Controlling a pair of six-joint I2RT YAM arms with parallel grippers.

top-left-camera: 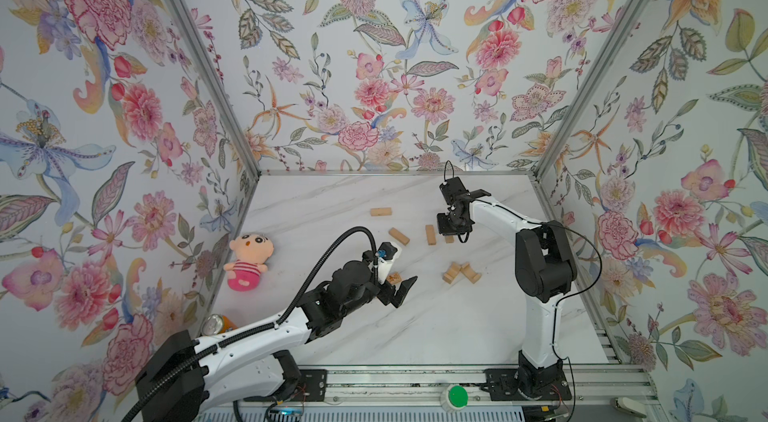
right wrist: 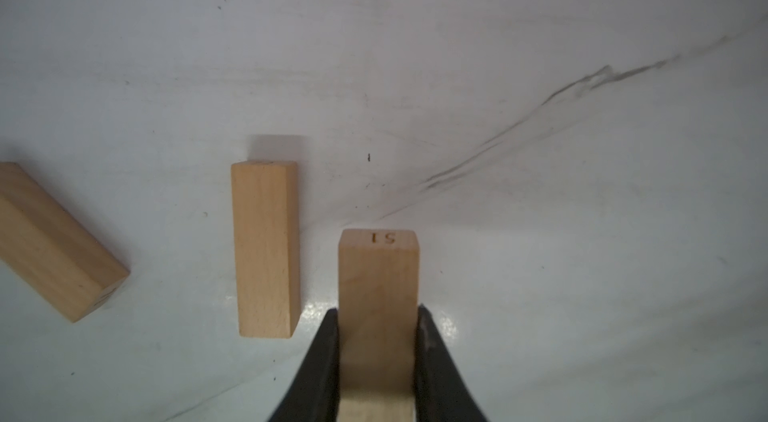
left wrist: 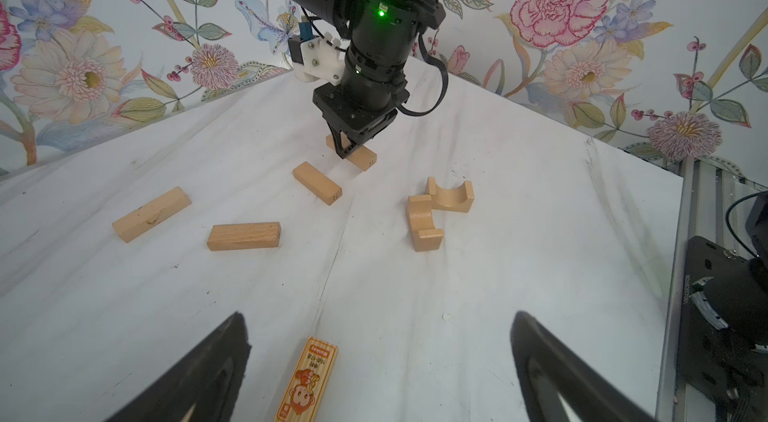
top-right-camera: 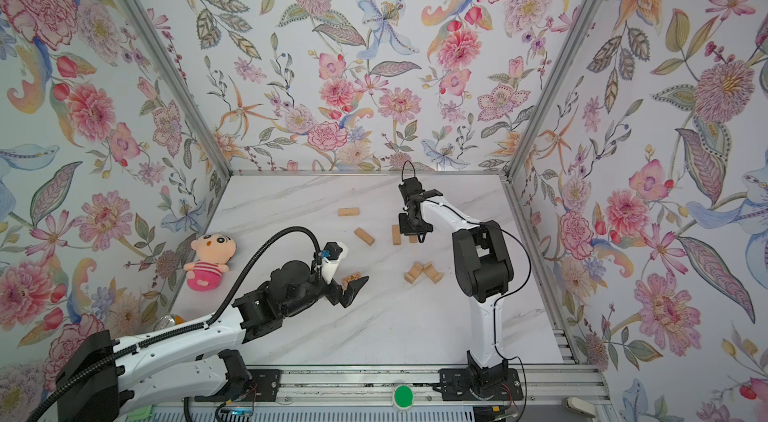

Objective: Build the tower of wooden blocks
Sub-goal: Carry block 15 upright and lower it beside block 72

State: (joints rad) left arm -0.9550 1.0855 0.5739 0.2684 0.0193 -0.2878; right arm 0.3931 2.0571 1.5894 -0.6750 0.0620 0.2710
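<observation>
Clamping numbered block [right wrist: 378, 270], right gripper [right wrist: 378, 318]; plain block [right wrist: 266, 249] beside, gap between.

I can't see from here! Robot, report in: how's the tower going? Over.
Left gripper open over the printed block. Right gripper shut on a numbered block. Nothing stacked yet; nothing blocking.

Floral-papered walls [top-left-camera: 374, 67] enclose a white, grey-veined marble tabletop [top-left-camera: 415, 324].
</observation>
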